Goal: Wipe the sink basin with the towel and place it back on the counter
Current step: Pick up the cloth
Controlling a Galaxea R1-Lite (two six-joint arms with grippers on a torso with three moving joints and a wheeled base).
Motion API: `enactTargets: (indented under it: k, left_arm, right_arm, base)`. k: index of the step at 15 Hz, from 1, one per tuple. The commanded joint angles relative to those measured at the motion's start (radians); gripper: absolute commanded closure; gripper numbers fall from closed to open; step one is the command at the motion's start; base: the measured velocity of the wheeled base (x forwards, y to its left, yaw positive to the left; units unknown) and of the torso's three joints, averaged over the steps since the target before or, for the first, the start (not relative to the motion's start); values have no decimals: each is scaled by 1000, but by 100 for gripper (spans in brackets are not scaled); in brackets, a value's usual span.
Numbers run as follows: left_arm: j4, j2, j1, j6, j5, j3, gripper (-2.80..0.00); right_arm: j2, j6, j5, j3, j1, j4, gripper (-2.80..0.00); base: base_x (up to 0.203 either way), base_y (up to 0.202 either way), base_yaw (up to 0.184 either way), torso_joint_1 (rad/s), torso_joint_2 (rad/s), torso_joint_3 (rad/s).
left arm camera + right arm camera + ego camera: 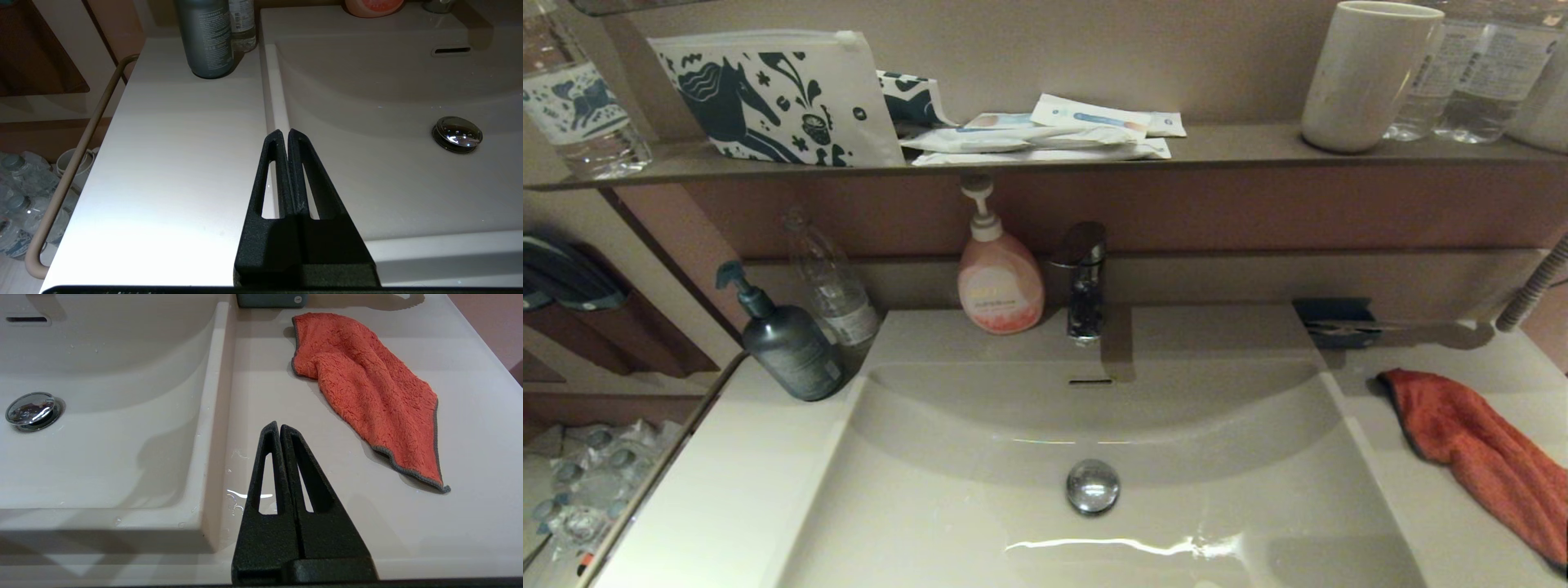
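Note:
The orange-red towel (1478,453) (367,392) lies crumpled on the counter (1437,531) to the right of the sink basin (980,490). The glossy off-white basin has a chrome drain plug (1093,486) and an overflow slot (1089,381). My right gripper (279,426) hovers shut and empty above the counter's front part, between the basin's right rim and the towel, touching neither. My left gripper (284,132) is shut and empty over the basin's left rim (273,98). Neither arm shows in the head view.
A grey pump bottle (788,343), a clear bottle (837,286) and a pink soap bottle (999,278) stand at the back left. The faucet (1085,278) rises behind the basin. A dark box (1335,320) sits behind the towel. The shelf (1241,147) above carries a horse-print pouch, packets and a cup.

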State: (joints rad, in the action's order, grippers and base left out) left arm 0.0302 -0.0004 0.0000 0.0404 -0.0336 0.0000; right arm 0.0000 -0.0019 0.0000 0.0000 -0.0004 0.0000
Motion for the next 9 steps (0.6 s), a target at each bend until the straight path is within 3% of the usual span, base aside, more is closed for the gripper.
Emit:
enactTargets:
  k: [1, 6, 9]
  left_arm:
    - [0, 2, 0, 1, 0, 0, 0]
    - [0, 2, 0, 1, 0, 0, 0]
    - [0, 2, 0, 1, 0, 0, 0]
  right_arm:
    - [0, 0, 0, 0, 0, 0, 0]
    - [6, -1, -2, -13, 0, 18, 0]
    - [26, -1, -7, -109, -1, 68, 0]
  base:
    - [0, 0, 0, 0, 0, 0]
    - [0, 0, 0, 0, 0, 0]
    - [0, 0, 0, 0, 0, 0]
